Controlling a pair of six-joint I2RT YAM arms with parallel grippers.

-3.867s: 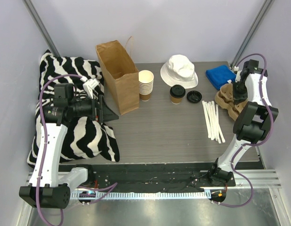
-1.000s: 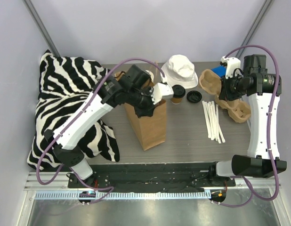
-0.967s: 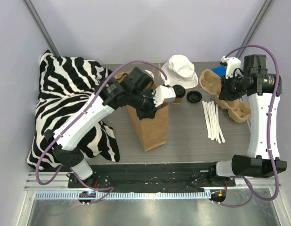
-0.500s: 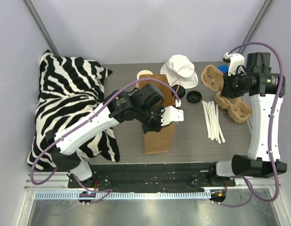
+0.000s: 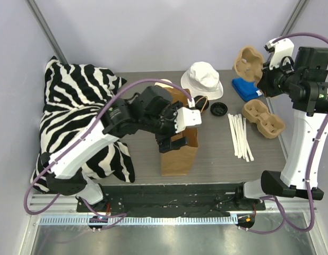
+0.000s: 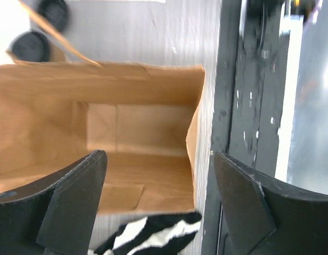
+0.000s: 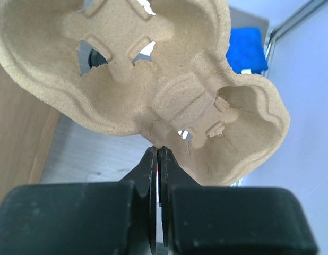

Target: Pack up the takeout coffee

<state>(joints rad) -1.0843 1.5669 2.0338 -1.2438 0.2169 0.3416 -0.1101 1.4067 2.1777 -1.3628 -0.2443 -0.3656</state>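
Takeout coffee (image 6: 30,47) beside open paper bag (image 6: 143,133), cup tray (image 7: 169,101) in right hand (image 7: 158,152)

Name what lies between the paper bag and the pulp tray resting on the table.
The white sticks lie between the paper bag and that pulp tray, shown in the top view.

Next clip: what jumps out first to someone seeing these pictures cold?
The zebra-striped cushion along the left side grabs the eye first. Next comes the right gripper, shut on a tan pulp cup tray held high above the back right corner. At centre front, the left gripper hangs open over a standing, open brown paper bag.
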